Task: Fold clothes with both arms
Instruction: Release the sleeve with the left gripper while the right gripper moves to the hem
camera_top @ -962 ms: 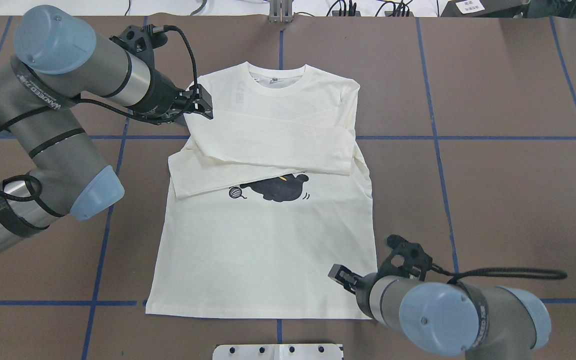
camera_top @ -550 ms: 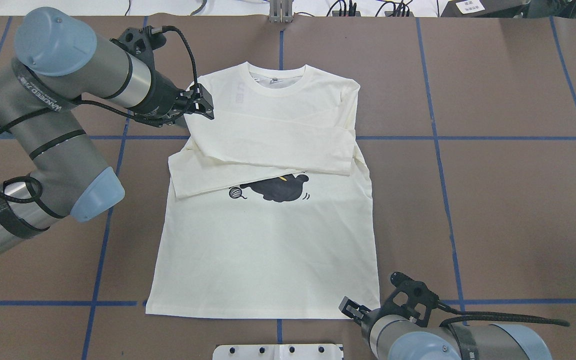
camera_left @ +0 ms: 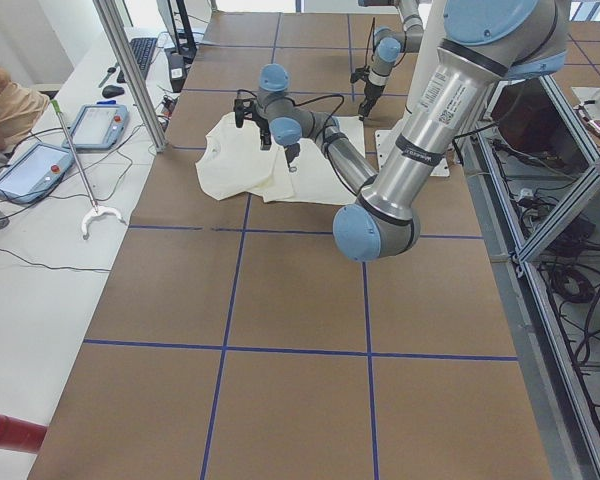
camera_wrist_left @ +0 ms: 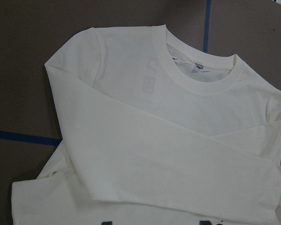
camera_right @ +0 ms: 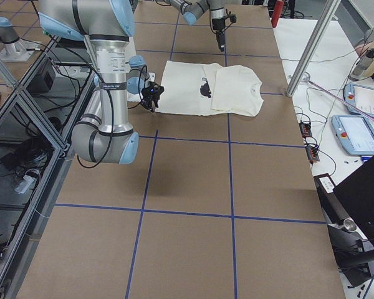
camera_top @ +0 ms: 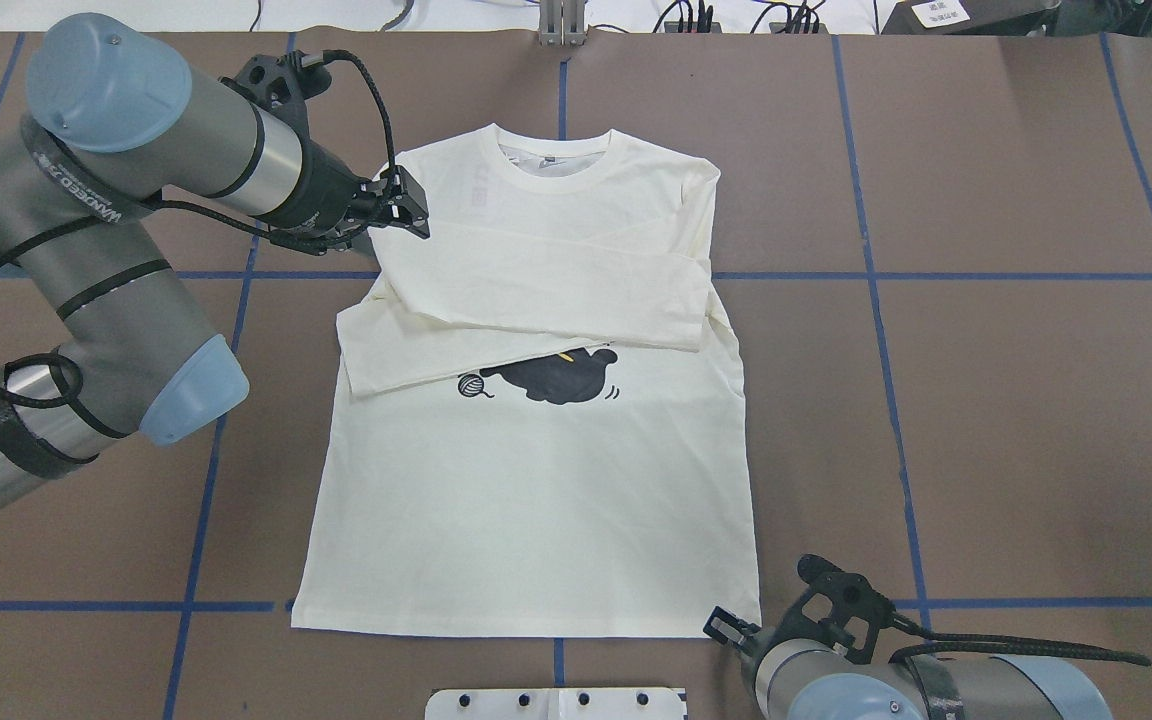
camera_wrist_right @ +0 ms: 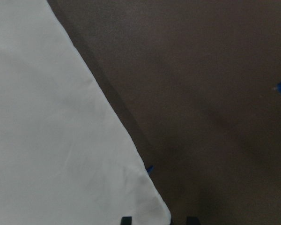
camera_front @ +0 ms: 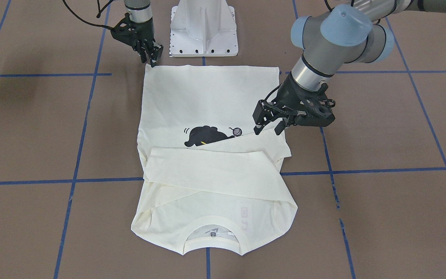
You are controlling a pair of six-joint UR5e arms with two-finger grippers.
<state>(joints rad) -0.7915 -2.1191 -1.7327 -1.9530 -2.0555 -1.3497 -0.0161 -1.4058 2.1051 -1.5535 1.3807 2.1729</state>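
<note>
"Overhead exterior view first: where does the T-shirt [camera_top: 536,500] lie?"

"Flat on the brown table [camera_top: 986,400], midway between the two arms. The collar [camera_top: 556,158] points away from the robot and the hem lies close to the white pedestal base [camera_front: 203,27]. Both sleeves are folded across the chest, one over the other, and they cover the top of the black cat print [camera_top: 561,378]."

"And the left gripper [camera_top: 414,208]?"

"It hangs above the shirt's edge on the robot's left, by the shoulder and the folded sleeves. The front-facing view shows its two fingers spread wide with nothing between them. Its wrist camera looks down on the collar, the shoulder and the upper sleeve from some height, so it isn't touching the cloth."

"The right gripper [camera_front: 150,61]?"

"Low at the hem corner on the robot's right. In its wrist view the two fingertips [camera_wrist_right: 126,219] show at the bottom edge, apart, and the very tip of the corner lies between them. The cloth lies flat there, not pinched or lifted."

"Does it touch the cloth?"

"I can't tell. The jaws stand parted on either side of the corner, holding nothing."
</note>
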